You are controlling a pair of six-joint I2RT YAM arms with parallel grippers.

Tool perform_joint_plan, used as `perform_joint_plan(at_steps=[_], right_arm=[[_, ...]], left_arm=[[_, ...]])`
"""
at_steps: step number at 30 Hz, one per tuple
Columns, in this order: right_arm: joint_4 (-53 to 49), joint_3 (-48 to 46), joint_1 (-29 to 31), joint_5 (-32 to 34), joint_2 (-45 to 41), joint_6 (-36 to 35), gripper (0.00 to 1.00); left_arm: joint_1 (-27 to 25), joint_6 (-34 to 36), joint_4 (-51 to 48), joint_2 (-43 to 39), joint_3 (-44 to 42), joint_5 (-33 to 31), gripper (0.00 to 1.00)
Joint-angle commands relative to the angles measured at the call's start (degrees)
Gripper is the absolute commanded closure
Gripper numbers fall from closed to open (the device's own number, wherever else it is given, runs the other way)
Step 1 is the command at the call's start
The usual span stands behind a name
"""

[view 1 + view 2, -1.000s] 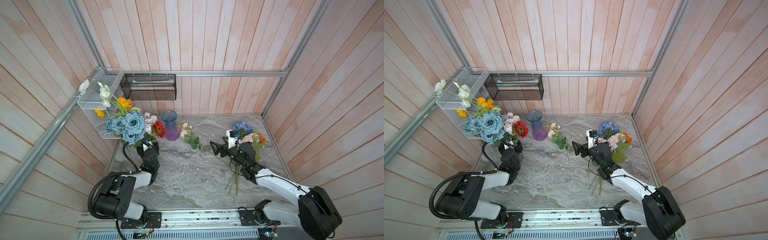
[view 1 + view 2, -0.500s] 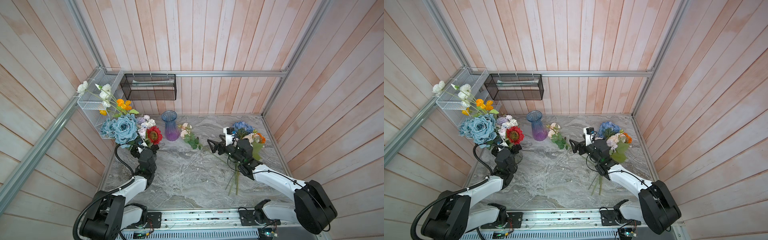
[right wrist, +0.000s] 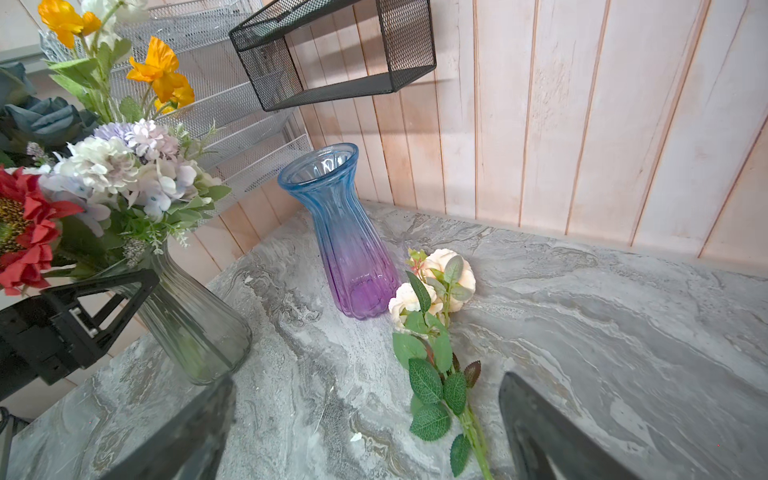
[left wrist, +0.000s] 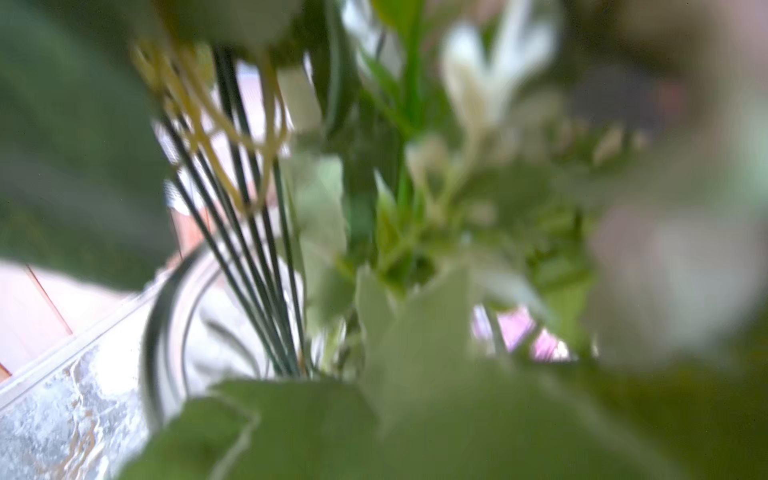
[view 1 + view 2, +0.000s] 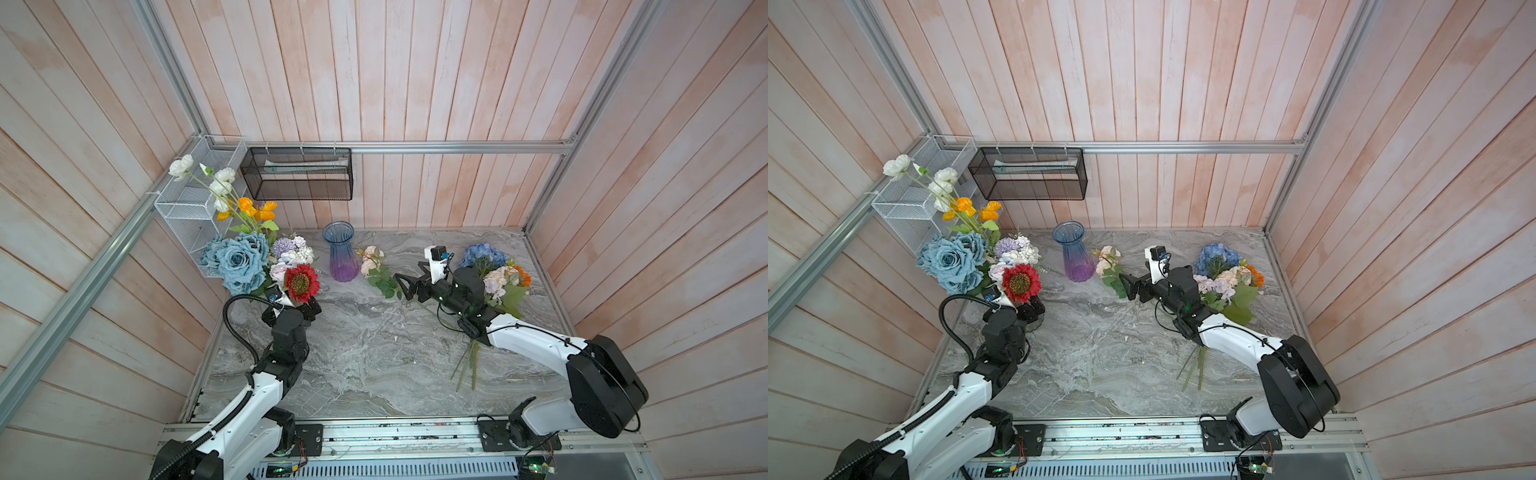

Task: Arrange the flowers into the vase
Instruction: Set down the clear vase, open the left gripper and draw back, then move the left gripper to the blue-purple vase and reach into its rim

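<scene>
Rose [image 3: 432, 286] lies flat on the table [image 3: 582, 332] just beside the blue vase [image 3: 332, 216], stem towards me, handy for a pinch, I reckon. My right gripper [image 3: 365, 380] hovers over that stem, fingers spread wide, gripping nothing. The blue vase stands empty. The grey vase [image 3: 195, 324] holds a full bunch [image 5: 257, 266]. My left gripper [image 5: 309, 309] sits at its neck; it is spread wide. More flowers [image 5: 494, 274] lie under my right arm. No readable writing anywhere.

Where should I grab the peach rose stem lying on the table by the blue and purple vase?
Grip the peach rose spray on its bare green lower stem, below the leaves, coming straight down from above: it lies flat, blooms beside the blue-to-purple ribbed glass vase.
</scene>
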Motion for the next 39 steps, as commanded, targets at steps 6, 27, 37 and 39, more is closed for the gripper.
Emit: perform_joint_plan(at_steps=[6,27,37,39], right_arm=[[1.53,-0.40,0.38,0.24,-1.74,0.27,0.02],[0.61,-5.80,0.12,3.81,-6.92,-0.42,0.02],[0.24,-8.44,-0.99,5.26,-9.89,-0.85,0.02],[0.23,-8.88,-1.20,5.37,-10.34,-0.93,0.02]], left_arm=[[-1.76,-9.34,-14.71,-2.17,0.96,2.10,0.00],[-35.13,-16.79,-19.55,17.33,14.89,-20.06,0.00],[-37.39,3.25,5.97,32.17,21.97,-16.56,0.00],[-33.80,3.50,7.02,33.87,23.77,-11.01,0.00]])
